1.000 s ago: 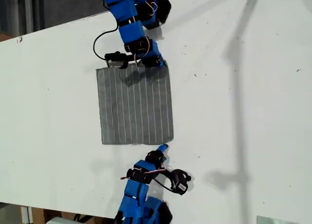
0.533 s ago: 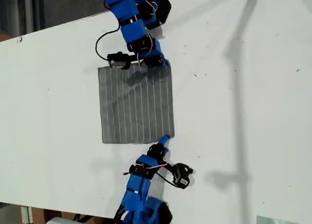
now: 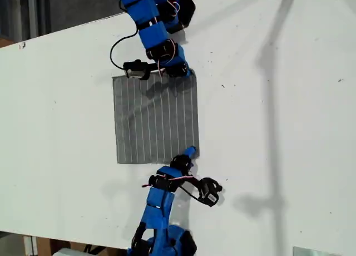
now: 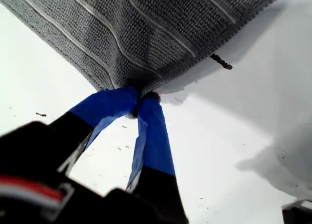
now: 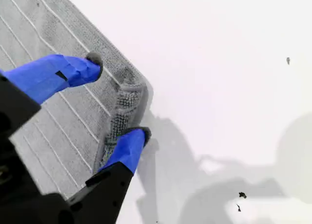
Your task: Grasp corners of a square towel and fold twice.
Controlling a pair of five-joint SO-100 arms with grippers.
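As before flat, towel [image 3: 156, 119] slightly shifted.

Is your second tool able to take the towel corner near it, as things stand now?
Probably yes. My second tool is open and straddles the corner: one finger over the towel, the other at the raised, bunched edge. The corner lies between them.
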